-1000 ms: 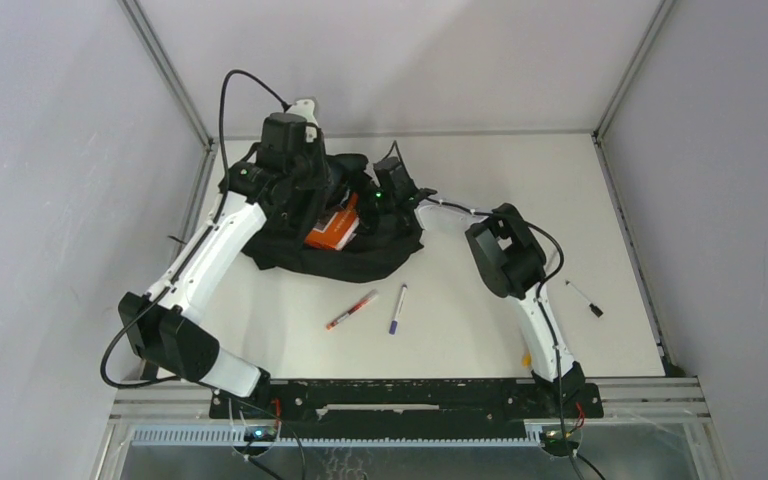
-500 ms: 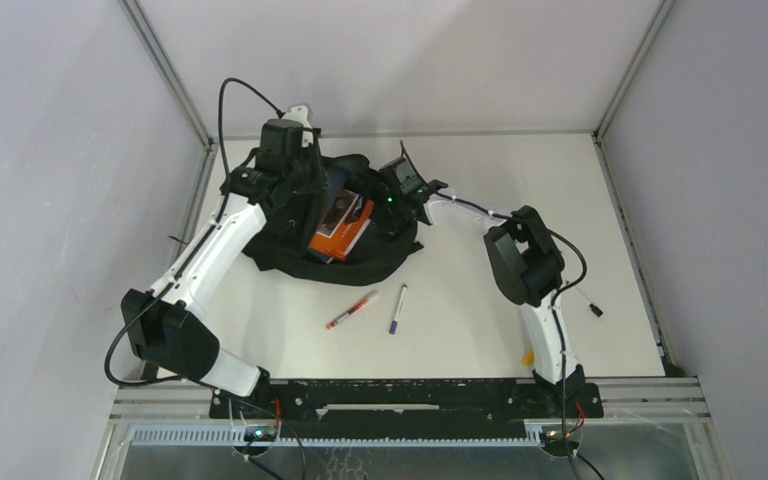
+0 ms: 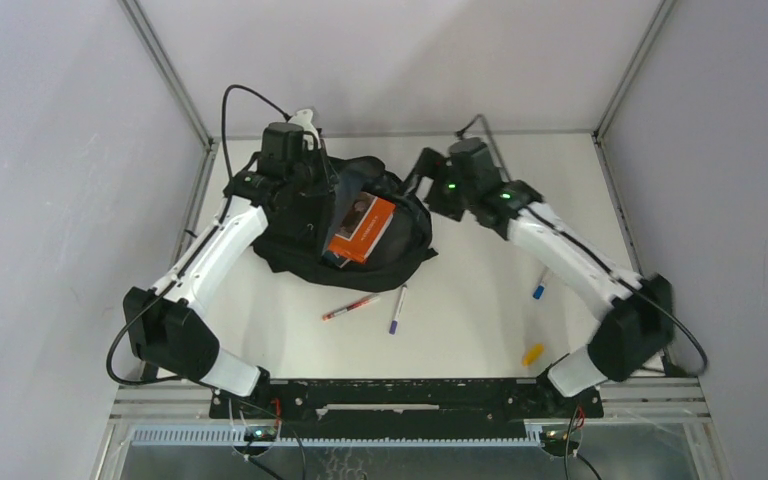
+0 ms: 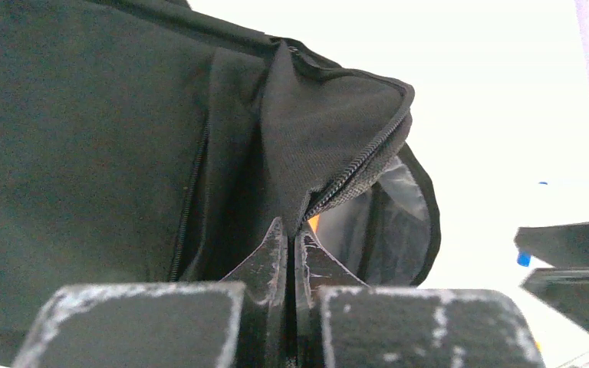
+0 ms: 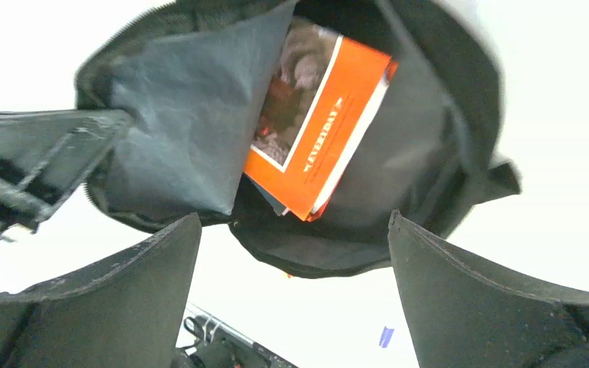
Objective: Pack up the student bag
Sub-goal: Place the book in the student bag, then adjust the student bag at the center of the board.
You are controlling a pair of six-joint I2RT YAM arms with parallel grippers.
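The black student bag lies open at the back left of the table. An orange book lies inside its mouth. My left gripper is shut on the bag's zipped edge and holds the flap up. In the left wrist view the fingers pinch the black fabric. My right gripper is open and empty, just right of the bag's opening. In the right wrist view it hovers over the book and the bag's grey lining.
A red pen and a purple pen lie in front of the bag. A small blue thing and a yellow thing lie under the right arm. Frame posts stand at the back corners.
My right gripper has pulled back out of the bag to the right and its elbow has swung far right. The orange book now lies free in the bag's mouth. The left gripper keeps holding the flap.
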